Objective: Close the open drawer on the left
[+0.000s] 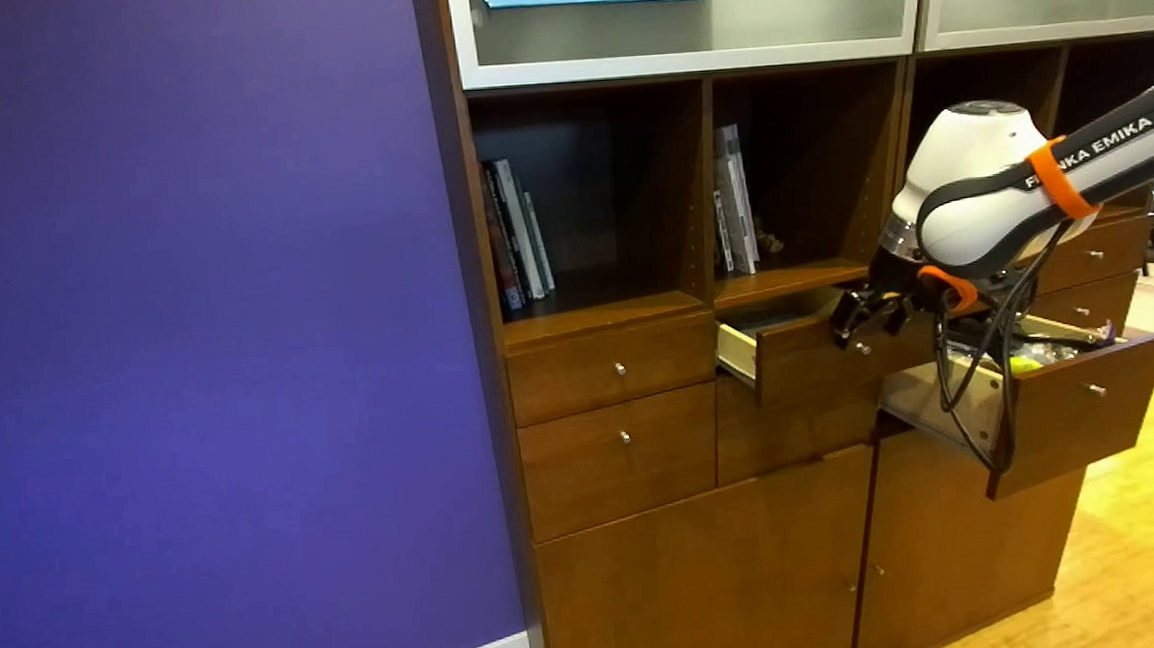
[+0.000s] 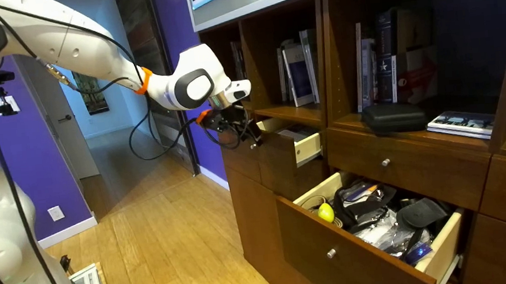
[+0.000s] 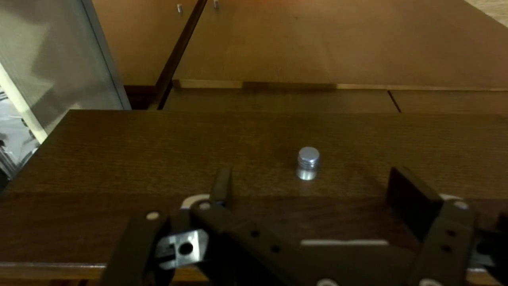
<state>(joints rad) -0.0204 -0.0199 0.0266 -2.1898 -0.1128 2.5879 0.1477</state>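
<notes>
The shallow drawer stands pulled out in both exterior views, with a brown front (image 1: 800, 362) and a pale side (image 2: 308, 148). Its front (image 3: 178, 147) fills the middle of the wrist view. Its small round metal knob (image 3: 308, 163) shows there, and also in an exterior view (image 1: 862, 349). My gripper (image 3: 311, 188) is open and empty at the drawer's front. The knob appears between the two fingertips, a little beyond them. The gripper (image 1: 870, 324) is by the upper part of the front; I cannot tell whether it touches. In an exterior view, the gripper (image 2: 255, 138) partly hides the front.
A deeper brown drawer (image 1: 1084, 418) stands open beside and lower, full of bags and small items; its front (image 2: 336, 256) juts out. Black cables (image 1: 951, 381) from the wrist hang near it. Shut drawers (image 1: 610, 372) lie on the other side. Book shelves (image 1: 616, 307) are above.
</notes>
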